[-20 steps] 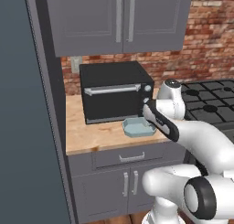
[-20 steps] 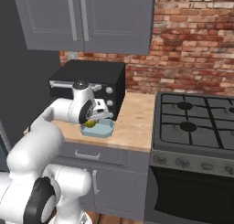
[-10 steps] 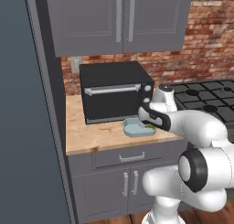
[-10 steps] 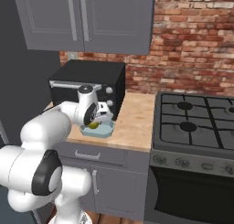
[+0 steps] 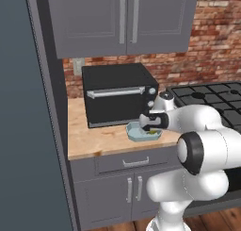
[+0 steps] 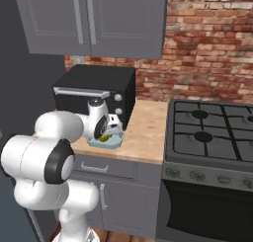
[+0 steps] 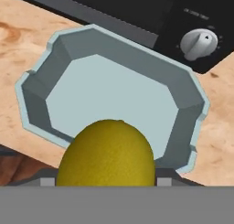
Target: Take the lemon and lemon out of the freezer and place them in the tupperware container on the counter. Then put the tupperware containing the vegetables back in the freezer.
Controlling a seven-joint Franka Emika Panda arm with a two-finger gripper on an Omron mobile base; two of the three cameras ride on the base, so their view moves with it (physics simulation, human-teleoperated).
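Lemon (image 7: 106, 153) clamped between jaws, hanging just above near rim of tupperware container (image 7: 41, 88); container interior bare, on surface (image 5: 96, 139).

container (image 5: 140, 132) on counter (image 5: 94, 139), just before microwave (image 5: 117, 93) | lemon (image 7: 106, 157) above container's near rim | stove (image 6: 212, 137) right of counter

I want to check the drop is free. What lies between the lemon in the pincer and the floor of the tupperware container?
Nothing: in the hand view the lemon hangs over the tupperware container, whose floor is bare.
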